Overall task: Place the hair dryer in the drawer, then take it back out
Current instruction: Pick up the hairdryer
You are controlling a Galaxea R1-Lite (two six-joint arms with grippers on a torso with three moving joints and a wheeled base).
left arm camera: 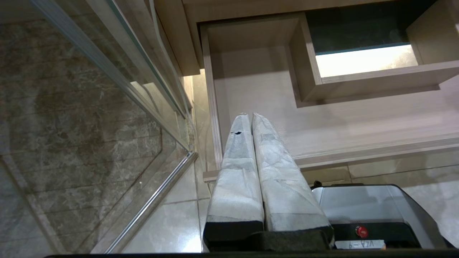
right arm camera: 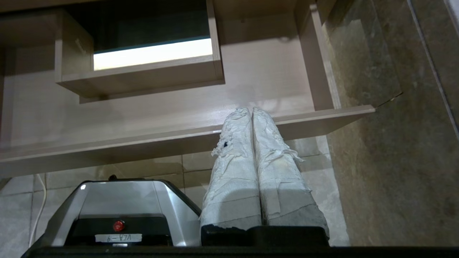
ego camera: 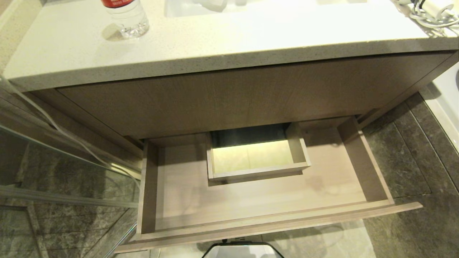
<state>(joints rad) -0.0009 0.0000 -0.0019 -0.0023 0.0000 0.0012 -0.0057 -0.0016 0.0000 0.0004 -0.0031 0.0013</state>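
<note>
Fingers of the left gripper are pressed flat together, white-wrapped, gripping nothing. The tips hang over the drawer's left front corner, above its floor and clear of it as far as the left wrist view shows. Over on the other side, the right gripper is in the same pose: fingers clenched tip to tip, empty, their wrapping frayed, tips lined up over the drawer's front edge near its right end. Neither arm shows in the head view.

Out from the tips, the drawer stands pulled wide open, light wood, bare inside. Its floor runs in a U around a boxed cut-out at mid-back, and through that box a bright patch of floor shows. Above the drawer sits the taller wood panel, and over that the pale counter.

And the hair dryer? Up on the counter, at the far right corner, half cut off by the head view's edge, white body with its cord looped beside it. Not in the drawer, well apart from both grippers. A water bottle stands on the counter's left side, and the sink basin is just visible at mid-back.

Below both wrists the robot's grey base sits on pale floor tile in front of the drawer, a red button on it. To the left a glass panel stands with dark marbled tile behind; dark tile lies to the right of the drawer too.
</note>
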